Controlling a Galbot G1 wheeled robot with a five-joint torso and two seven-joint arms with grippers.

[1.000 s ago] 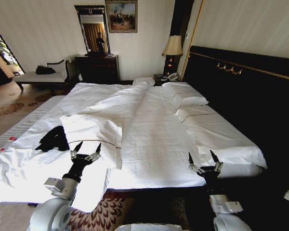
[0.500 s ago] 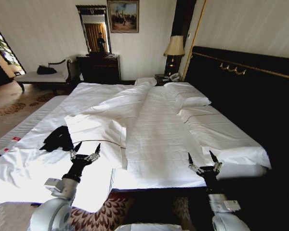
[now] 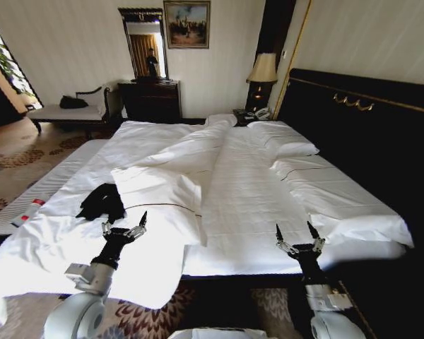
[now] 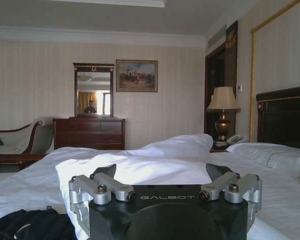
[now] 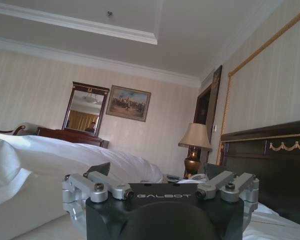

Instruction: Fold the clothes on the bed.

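Observation:
The clothes [image 3: 101, 203] lie as a small crumpled black heap on the near left part of the bed [image 3: 247, 198], on its rumpled white duvet. My left gripper [image 3: 124, 224] hovers open just in front of and slightly right of the heap, fingers pointing forward. In the left wrist view the black fabric [image 4: 30, 225] lies low beside the open left gripper [image 4: 162, 172]. My right gripper [image 3: 297, 236] stands open over the bed's near right edge, far from the clothes, and appears again in its own wrist view [image 5: 157, 172].
A tall dark headboard [image 3: 360, 127] runs along the right, with pillows [image 3: 286, 145] before it. At the back stand a dresser [image 3: 150, 99], a lamp [image 3: 262, 70] and a chaise [image 3: 71, 111]. A small red-and-white object [image 3: 28, 212] lies at the bed's left edge. Patterned carpet [image 3: 14, 152] spreads left.
The whole head picture has slid rightward, so the camera has turned or moved; the clothes now sit nearer the left gripper in the view. Both grippers keep their pose.

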